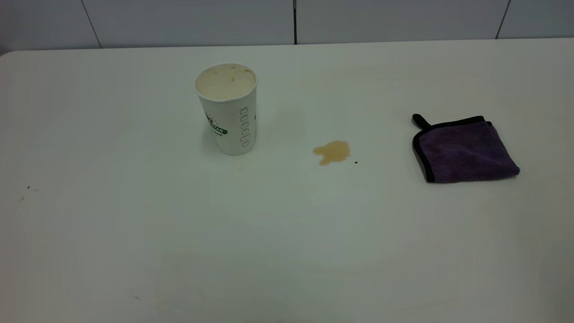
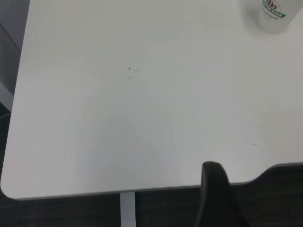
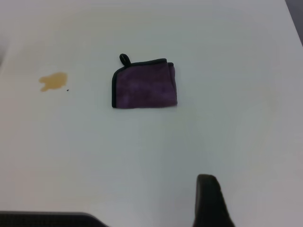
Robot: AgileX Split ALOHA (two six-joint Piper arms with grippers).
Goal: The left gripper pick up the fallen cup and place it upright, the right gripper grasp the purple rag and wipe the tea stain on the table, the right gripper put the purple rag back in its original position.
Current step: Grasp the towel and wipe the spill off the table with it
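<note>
Paper cup (image 1: 227, 109) stands upright; irregular brown tea stain (image 1: 332, 152); plush folded purple rag (image 1: 464, 150); gripper states: both open.

On the white table (image 3: 227, 132) the folded purple rag (image 3: 145, 85), black-edged with a small loop at one corner, lies flat, well apart from the light-brown tea stain (image 3: 53, 81) with a tiny black speck (image 3: 67, 90) just beside it, while one dark finger of the right gripper (image 3: 210, 201) juts in at the frame edge.

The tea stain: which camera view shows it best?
The exterior view: the tea stain lies unobstructed on the table, between the upright cup and the purple rag. The right wrist view shows it off to one side. The left wrist view misses it.
</note>
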